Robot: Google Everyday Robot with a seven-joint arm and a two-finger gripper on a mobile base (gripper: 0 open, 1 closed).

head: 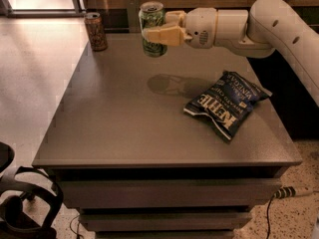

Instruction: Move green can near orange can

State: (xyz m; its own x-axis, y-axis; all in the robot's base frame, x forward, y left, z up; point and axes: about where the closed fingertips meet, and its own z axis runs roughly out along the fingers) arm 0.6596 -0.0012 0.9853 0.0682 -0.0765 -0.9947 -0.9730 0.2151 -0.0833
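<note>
While the orange can [95, 31] stands upright at the far corner of the tabletop [114, 128], well to the left of the gripper [155, 28] as seen, the carry step looks to be in hand. The gripper is clamped around the green can [151, 14], holding it upright in the air above the tabletop, its shadow lying below. The next move likely calls for travelling left toward the orange can, lowering the green can just beside it without knocking it, then releasing. A Kettle chip bag [227, 103] lies below and right of the gripper, out of the path.
</note>
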